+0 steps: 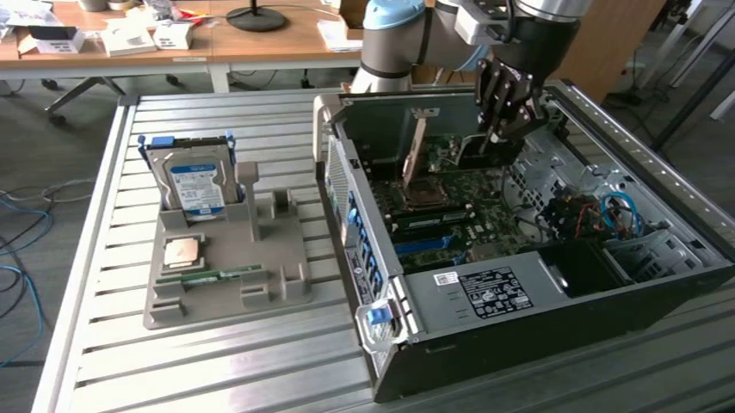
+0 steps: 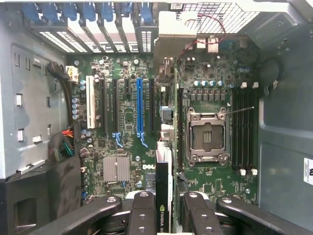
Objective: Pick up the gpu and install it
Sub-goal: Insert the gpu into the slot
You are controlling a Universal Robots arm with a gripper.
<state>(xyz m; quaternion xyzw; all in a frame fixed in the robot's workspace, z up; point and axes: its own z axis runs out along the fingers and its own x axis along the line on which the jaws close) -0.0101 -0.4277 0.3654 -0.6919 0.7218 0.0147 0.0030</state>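
On the exterior view's left, a grey holder (image 1: pixel 230 297) lies on the slatted metal surface (image 1: pixel 172 370). It carries three parts: a hard drive (image 1: pixel 195 185) standing upright in its rear slot, a square processor chip (image 1: pixel 184 251) lying flat in front of that, and a slim green memory stick (image 1: pixel 213 277) lying nearest the front edge. The drive bears a blue-and-white label, its print too small to read.

Toward the exterior view's right stands an open computer case (image 1: pixel 483 361), side panel off, with the motherboard (image 1: pixel 460 194) exposed. Inside it the wrist view shows a long blue expansion slot (image 2: pixel 140 105), a white slot (image 2: pixel 90 107), an open processor socket (image 2: pixel 208 137) and a silver heat sink (image 2: pixel 116 169) with a Dell mark just beside it. A white label (image 1: pixel 497 292) sits on the grey metal box at the case's near end – unreadable.

The tool (image 1: pixel 505 129) reaches down into the far part of the case. Its fingers (image 2: pixel 143 215) are clenched on the gpu (image 2: pixel 164 181), which is seen edge-on – a thin card with "NVIDIA" printed where the fingers grip it. The card hangs over the motherboard, lined up between the blue slot and the processor socket. Whether its edge touches the board I cannot tell.
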